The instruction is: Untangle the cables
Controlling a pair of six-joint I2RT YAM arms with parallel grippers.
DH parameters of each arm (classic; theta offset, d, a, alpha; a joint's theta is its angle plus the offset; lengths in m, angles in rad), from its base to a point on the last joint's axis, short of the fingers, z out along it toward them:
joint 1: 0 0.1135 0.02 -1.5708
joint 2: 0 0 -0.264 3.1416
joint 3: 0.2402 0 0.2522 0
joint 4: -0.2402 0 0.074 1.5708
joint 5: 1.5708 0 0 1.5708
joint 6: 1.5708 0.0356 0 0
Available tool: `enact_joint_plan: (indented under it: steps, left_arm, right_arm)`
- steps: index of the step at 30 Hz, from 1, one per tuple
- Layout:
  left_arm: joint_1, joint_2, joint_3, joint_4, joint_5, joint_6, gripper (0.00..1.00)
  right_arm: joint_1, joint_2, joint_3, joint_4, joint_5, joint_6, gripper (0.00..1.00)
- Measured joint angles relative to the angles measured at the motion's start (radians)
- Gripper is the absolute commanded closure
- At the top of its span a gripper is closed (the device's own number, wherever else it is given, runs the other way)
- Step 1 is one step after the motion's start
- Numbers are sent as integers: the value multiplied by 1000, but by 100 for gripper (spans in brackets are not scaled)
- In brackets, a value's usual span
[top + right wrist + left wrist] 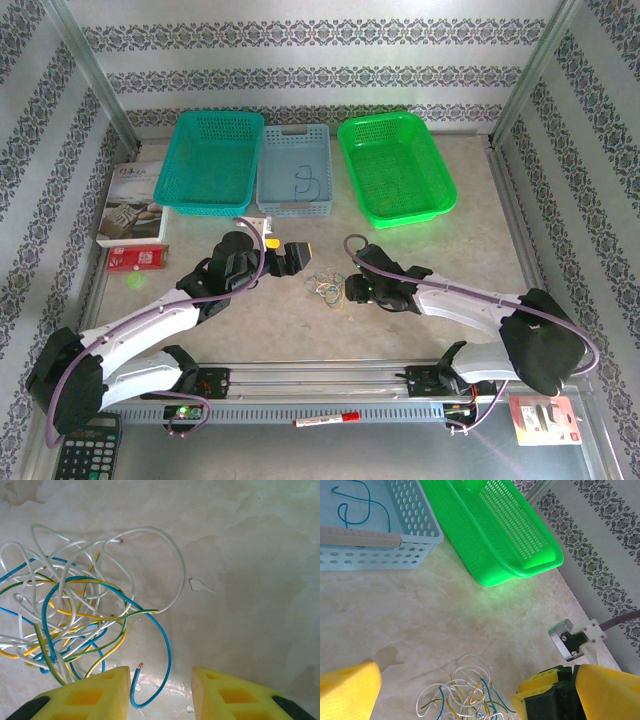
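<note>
The cables (327,287) lie in a loose tangle of white, blue, yellow and green-striped wires on the table between the two grippers. My left gripper (295,258) hangs just left of the bunch, wide open and empty. In the left wrist view the cables (465,692) lie low between its spread yellow fingers (350,690). My right gripper (352,290) is at the bunch's right edge, open. In the right wrist view a blue wire's end loop (167,650) curls between its fingers (87,695), untouched, and the tangle (70,605) spreads to the upper left.
Three baskets stand at the back: teal (213,160), light blue (295,208) holding one blue wire (303,178), and green (395,165). A book (133,203) and a red packet (137,258) lie at the left. A calculator (85,450), a marker (325,420) and a packaged item (545,420) sit near the front rail.
</note>
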State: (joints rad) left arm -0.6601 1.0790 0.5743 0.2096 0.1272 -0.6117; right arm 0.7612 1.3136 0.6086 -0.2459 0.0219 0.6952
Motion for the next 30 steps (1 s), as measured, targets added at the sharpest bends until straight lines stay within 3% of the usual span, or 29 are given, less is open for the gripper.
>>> enact_joint_plan:
  steps: [4,7,12,22,30]
  left_arm:
    - [0,0,0,0,0,0,0]
    - [0,0,0,0,0,0,0]
    - [0,0,0,0,0,0,0]
    - [0,48,8,-13,58,40,0]
    - [-3,119,21,-14,142,114,0]
  right_arm:
    - [0,11,1,14,0,-10,81]
    - [-3,11,2,19,-1,-15,100]
    - [-21,-27,2,7,-7,-26,100]
    - [-40,-290,126,-89,-58,-52,100]
    - [-39,-323,265,-102,-135,-52,100]
